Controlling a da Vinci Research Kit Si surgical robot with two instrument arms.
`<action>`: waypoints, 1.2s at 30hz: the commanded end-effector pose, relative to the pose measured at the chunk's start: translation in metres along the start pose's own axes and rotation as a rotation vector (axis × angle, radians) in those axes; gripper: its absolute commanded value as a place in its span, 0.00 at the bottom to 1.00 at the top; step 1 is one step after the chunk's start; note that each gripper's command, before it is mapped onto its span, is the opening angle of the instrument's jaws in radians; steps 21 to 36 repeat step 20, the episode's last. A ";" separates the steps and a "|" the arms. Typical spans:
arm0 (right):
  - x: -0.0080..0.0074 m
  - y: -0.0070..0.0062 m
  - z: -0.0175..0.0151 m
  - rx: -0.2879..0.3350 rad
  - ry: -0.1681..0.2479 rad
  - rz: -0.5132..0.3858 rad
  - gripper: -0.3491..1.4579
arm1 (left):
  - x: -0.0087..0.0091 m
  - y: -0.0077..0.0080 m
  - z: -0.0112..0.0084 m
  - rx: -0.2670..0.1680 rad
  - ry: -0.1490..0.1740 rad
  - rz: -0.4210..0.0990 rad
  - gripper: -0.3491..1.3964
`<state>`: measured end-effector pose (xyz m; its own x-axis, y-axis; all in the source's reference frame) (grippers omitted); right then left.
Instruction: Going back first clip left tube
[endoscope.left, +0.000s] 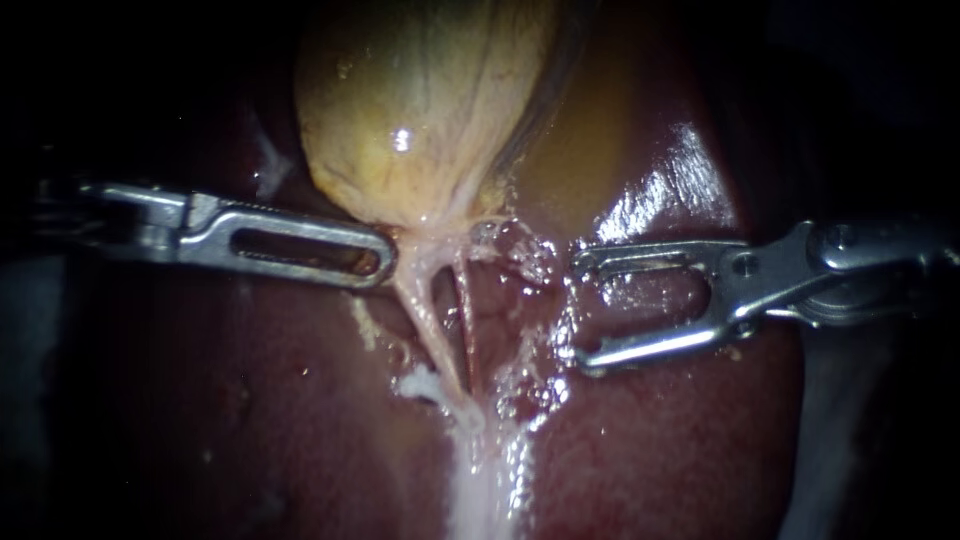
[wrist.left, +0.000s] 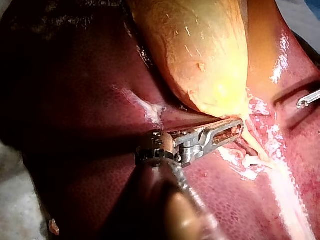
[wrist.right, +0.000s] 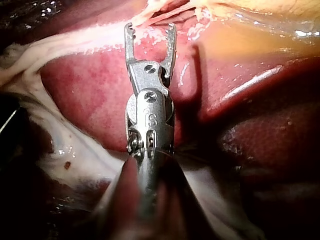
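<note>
The gallbladder fills the upper centre of the endoscope view, yellow and glistening, with the dark red liver spread below and to both sides. From its narrow lower end two strands run down towards the lower centre. The left tube is the paler and thicker one. A thinner reddish tube lies just beside it on the right. Both end in a white streak of tissue at the bottom centre.

The left instrument enters from the left edge at mid height. Its slotted jaws lie together, closed on the pale tissue at the gallbladder's neck, right at the top of the left tube.

The right instrument enters from the right edge. Its jaws stand wide apart, one above the other, and grip nothing. Their tips point at the tubes from the right of centre and sit clear of them, over wet, frayed tissue on the liver.
</note>
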<state>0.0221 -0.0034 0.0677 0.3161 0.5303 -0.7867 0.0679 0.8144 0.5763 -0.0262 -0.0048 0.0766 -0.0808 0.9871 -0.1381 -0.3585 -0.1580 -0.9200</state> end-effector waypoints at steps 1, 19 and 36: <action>0.0000 0.0000 0.0000 0.000 0.000 0.000 0.47 | -0.0001 -0.0001 0.0004 -0.001 -0.001 0.001 0.00; 0.0001 -0.0002 0.0001 0.000 0.000 0.000 0.47 | -0.0003 -0.0002 0.0019 -0.005 -0.010 0.004 0.00; 0.0001 -0.0002 0.0001 0.000 0.000 0.000 0.47 | -0.0003 -0.0002 0.0019 -0.005 -0.010 0.004 0.00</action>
